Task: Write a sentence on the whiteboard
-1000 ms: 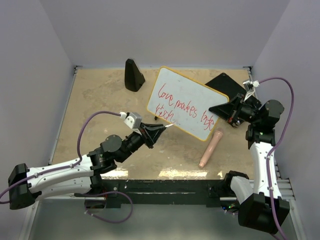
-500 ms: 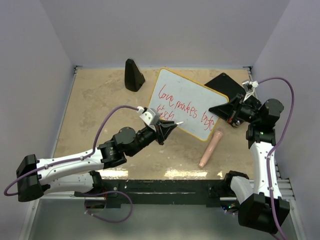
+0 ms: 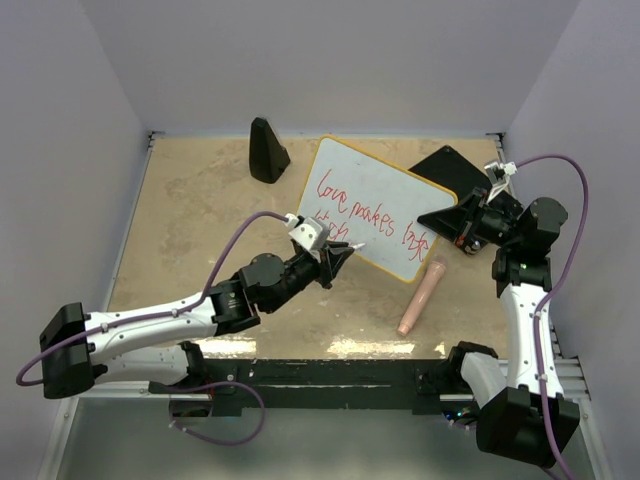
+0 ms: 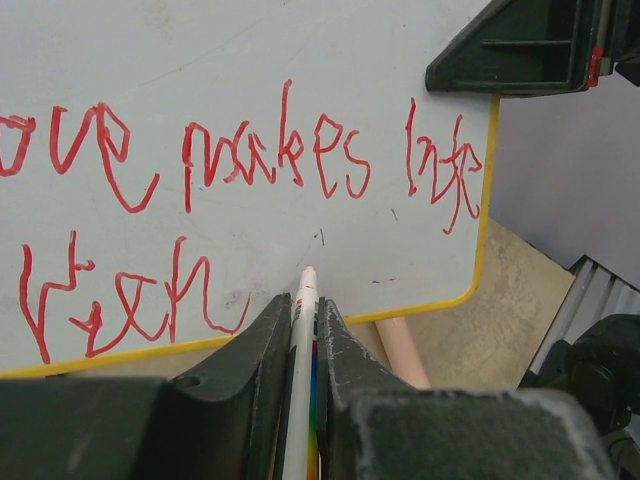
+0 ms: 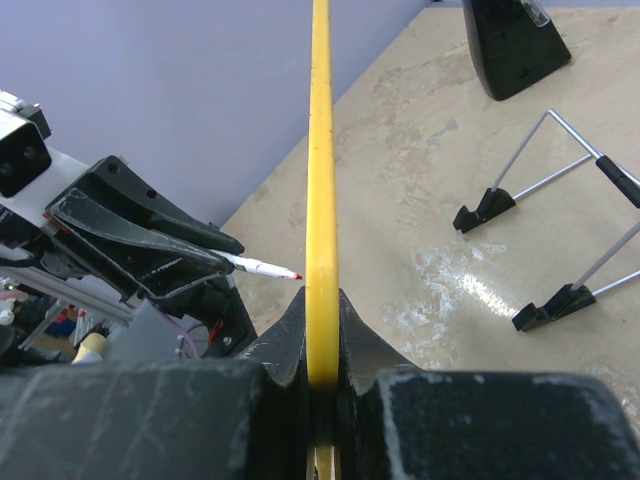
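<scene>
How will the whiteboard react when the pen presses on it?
Probably stiff: the whiteboard shows a straight yellow edge in the right wrist view. May pivot under the pen, being gripped at one edge by the right claw. Its glossy face looks slippery.

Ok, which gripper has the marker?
The left gripper pinches the red-tipped marker; the right gripper clamps the yellow rim of the whiteboard instead.

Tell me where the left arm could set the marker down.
Bare table lies between the black cone and the left arm, and at the front between the left claw and the pink tube. Crowded around the whiteboard: marker, right claw.
</scene>
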You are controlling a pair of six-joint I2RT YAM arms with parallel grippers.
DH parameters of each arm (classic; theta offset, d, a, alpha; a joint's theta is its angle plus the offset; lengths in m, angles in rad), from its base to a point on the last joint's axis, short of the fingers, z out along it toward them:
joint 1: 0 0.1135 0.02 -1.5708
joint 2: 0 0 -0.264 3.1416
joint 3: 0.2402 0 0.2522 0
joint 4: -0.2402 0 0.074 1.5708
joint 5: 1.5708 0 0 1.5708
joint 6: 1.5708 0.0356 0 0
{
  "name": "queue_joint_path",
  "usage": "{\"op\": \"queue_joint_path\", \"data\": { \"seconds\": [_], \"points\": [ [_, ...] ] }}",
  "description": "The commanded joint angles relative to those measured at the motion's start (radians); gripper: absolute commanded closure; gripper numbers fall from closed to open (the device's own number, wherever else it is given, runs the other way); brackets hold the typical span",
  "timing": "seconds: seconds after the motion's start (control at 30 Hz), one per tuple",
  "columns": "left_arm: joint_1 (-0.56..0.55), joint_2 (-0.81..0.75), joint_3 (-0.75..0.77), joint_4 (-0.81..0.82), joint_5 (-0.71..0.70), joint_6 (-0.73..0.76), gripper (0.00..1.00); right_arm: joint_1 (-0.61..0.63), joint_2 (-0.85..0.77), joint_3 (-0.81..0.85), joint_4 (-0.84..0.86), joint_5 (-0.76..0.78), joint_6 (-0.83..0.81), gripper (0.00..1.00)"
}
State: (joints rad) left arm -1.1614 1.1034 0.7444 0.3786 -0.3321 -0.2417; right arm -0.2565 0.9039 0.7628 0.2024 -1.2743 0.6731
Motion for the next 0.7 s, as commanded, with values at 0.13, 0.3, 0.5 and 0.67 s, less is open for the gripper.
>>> {"op": "queue_joint_path", "data": {
  "seconds": [0.13, 0.3, 0.5, 0.67],
  "points": [
    [-0.006, 0.035, 0.036, 0.057, -0.039, 0.024, 1.0, -0.006, -0.017, 0.056, 0.054, 0.001, 0.016, 1.0],
    [-0.006, 0.041, 0.044, 0.059, -0.047, 0.033, 1.0, -0.006, -0.017, 0.058, 0.054, 0.0, 0.017, 1.0],
    [-0.006, 0.039, 0.041, 0.063, -0.051, 0.035, 1.0, -0.006, -0.02, 0.055, 0.055, -0.002, 0.019, 1.0],
    [-0.004, 0.042, 0.055, 0.065, -0.059, 0.053, 1.0, -0.006, -0.02, 0.055, 0.055, -0.002, 0.019, 1.0]
  ]
}}
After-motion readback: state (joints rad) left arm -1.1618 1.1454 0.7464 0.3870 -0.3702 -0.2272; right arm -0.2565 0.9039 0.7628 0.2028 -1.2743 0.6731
